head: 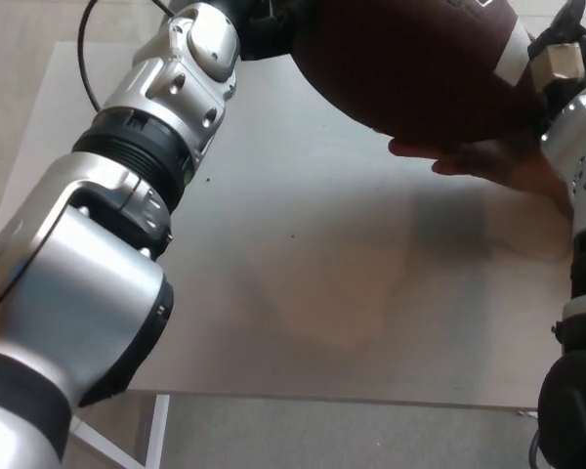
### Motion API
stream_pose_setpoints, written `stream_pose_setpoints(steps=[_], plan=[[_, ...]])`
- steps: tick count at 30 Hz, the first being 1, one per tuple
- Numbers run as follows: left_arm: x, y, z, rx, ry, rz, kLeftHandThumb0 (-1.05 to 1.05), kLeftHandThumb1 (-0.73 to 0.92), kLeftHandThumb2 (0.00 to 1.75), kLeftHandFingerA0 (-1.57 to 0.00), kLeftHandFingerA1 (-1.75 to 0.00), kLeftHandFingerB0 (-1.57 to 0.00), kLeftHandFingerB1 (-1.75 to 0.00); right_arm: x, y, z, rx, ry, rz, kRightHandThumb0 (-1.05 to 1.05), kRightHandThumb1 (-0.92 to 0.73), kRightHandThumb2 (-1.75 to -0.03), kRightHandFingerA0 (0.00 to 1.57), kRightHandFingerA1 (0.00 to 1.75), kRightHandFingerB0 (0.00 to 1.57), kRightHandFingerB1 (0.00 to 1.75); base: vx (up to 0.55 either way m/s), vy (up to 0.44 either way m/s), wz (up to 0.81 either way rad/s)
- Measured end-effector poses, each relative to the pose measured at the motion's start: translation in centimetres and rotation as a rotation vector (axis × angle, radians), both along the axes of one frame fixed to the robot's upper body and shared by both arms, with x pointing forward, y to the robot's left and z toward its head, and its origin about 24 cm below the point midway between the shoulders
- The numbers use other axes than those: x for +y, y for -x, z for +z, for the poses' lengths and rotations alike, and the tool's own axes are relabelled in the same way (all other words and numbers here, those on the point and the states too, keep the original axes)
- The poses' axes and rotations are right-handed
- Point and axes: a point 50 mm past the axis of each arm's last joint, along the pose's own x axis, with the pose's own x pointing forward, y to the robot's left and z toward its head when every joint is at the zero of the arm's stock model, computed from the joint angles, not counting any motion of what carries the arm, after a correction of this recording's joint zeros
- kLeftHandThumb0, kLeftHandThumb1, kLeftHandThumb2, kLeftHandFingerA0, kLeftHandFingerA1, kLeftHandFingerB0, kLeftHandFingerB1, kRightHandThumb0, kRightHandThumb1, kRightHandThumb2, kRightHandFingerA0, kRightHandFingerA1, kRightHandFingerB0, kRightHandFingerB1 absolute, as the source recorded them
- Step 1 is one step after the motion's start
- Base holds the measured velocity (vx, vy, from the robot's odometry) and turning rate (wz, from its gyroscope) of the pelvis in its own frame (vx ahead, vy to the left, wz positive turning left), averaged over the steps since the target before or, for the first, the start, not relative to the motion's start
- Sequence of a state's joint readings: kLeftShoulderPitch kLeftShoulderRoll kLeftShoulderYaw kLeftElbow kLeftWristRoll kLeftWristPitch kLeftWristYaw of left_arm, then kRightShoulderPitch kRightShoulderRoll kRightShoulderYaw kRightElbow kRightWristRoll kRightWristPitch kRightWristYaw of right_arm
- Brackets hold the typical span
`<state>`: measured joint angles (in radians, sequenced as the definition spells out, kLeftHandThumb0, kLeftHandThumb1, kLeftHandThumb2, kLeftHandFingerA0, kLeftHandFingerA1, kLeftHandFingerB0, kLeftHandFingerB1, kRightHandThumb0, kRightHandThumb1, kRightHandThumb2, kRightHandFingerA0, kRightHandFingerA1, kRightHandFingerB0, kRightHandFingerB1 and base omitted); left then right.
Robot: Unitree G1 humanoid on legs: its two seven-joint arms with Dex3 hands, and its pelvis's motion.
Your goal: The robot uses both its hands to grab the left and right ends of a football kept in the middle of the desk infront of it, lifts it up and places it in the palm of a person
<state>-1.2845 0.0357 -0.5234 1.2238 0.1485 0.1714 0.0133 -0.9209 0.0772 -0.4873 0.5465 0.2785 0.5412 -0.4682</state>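
From my remote station I saw the dark brown oval leather football point(420, 68) raised near the top of the head view, around twelve to one o'clock, with a white stripe near its right end. The left robot hand point(264, 27), black, pressed against the ball's left end at about eleven o'clock, at the end of a silver and black arm that ran in from seven o'clock. The right robot hand point(557, 49) clasped the right end at about two o'clock, with a tan block on it next to the white stripe. Both hands were grasping the football between them. A person's open hand point(488, 161) lay palm up directly beneath the ball, fingers pointing toward nine o'clock, and the underside of the ball appeared to touch or nearly touch it; I could not tell which. Below lay the flat pale grey table point(313, 283), with a soft shadow under the ball at about three o'clock.
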Motion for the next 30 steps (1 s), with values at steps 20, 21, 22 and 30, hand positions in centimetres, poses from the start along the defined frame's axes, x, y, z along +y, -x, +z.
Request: stream_pose_setpoints(steps=[20, 21, 22, 30], plan=[[-0.5, 0.2, -0.6, 0.077, -0.031, -0.068, -0.68, 0.91, 0.67, -0.38, -0.52, -0.35, -0.38, -1.5, 0.0, 0.1, -0.046, -0.011, -0.074, -0.74, -0.9, -0.67, 0.63, 0.59, 0.41, 0.35, 0.0, 0.0, 0.0], [-0.5, 0.2, -0.6, 0.08, -0.032, -0.07, -0.68, 0.91, 0.67, -0.38, -0.52, -0.35, -0.38, -1.6, 0.0, 0.1, -0.048, -0.011, -0.077, -0.74, -0.9, -0.67, 0.63, 0.59, 0.41, 0.35, 0.0, 0.0, 0.0], [-0.5, 0.2, -0.6, 0.082, -0.033, -0.072, -0.68, 0.91, 0.67, -0.38, -0.52, -0.35, -0.38, -1.6, 0.0, 0.1, -0.05, -0.011, -0.079, -0.74, -0.9, -0.67, 0.63, 0.59, 0.41, 0.35, 0.0, 0.0, 0.0], [-0.6, 0.2, -0.7, 0.098, -0.041, -0.086, -0.68, 0.91, 0.67, -0.38, -0.52, -0.35, -0.38, -2.1, 0.0, 0.1, -0.064, -0.011, -0.102, -0.74, -0.9, -0.67, 0.63, 0.59, 0.41, 0.35, 0.0, 0.0, 0.0]])
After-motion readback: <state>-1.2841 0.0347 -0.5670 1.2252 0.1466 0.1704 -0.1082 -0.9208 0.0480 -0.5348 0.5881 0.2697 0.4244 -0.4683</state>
